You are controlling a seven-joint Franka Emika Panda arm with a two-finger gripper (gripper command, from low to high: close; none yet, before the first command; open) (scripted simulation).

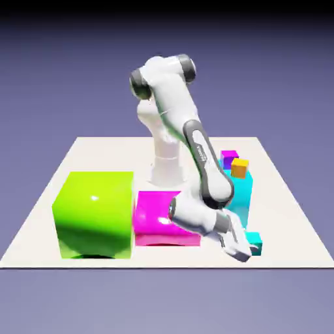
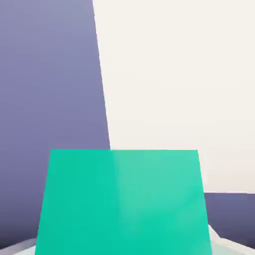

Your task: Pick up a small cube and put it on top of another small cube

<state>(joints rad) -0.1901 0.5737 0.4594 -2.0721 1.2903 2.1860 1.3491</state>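
The small teal cube [image 1: 257,242] sits low at the table's front edge, on the exterior view's right. My gripper [image 1: 245,250] is down at it and shut on it. In the hand view the teal cube [image 2: 122,201] fills the bottom between the fingers and hides most of them. The other small cube, purple-magenta [image 1: 229,158], rests further back on top of the large cyan block [image 1: 242,196], beside a tiny orange cube [image 1: 239,167].
A large glossy green block [image 1: 94,212] and a large magenta block [image 1: 160,218] stand along the front, to the left of my arm. The table's front edge [image 1: 163,266] runs just under the gripper.
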